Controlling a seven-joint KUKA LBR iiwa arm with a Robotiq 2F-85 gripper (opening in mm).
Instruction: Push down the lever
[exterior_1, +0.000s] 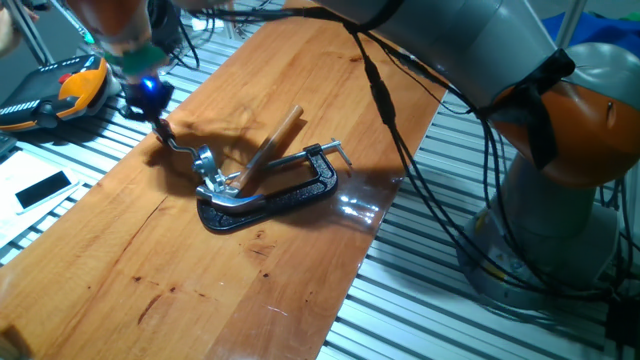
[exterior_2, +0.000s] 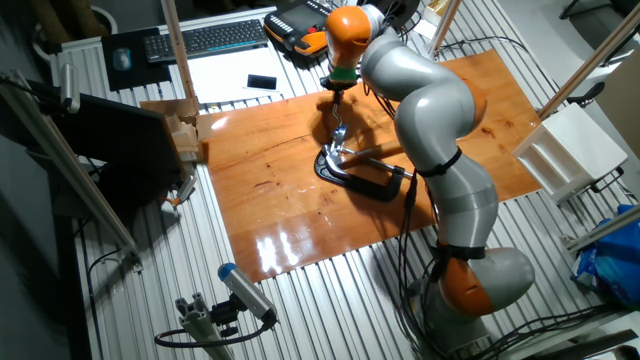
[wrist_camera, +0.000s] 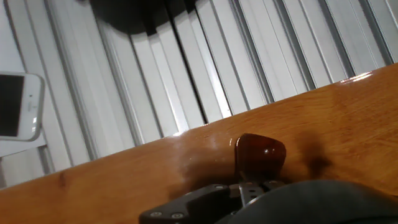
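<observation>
From where I stand, the arm reaches across the wooden board (exterior_1: 300, 100) and its gripper (exterior_1: 150, 95) sits right over the far end of the lever (exterior_1: 180, 145), near the board's edge. The lever is the thin bent rod that runs from a silvery fitting (exterior_1: 208, 170) out to a small dark-red knob (wrist_camera: 260, 152). That fitting sits at one end of a black clamp (exterior_1: 270, 200) lying flat on the board, with a brown wooden handle (exterior_1: 272, 140) leaning up out of it.

In the hand view the knob is close in front of the camera and raised some way above the wood, with dark parts of the hand blurred just beneath it. In the first fixed view the rod looks laid over, running nearly level with the board rather than standing up.

So I judge the push to be well along, perhaps close to its end. The hand looks to be touching the knob, or just above it, but the blur around it hides the actual contact. What may be left is a last bit of downward travel and then lifting away.

The fingers are fully shut.
</observation>
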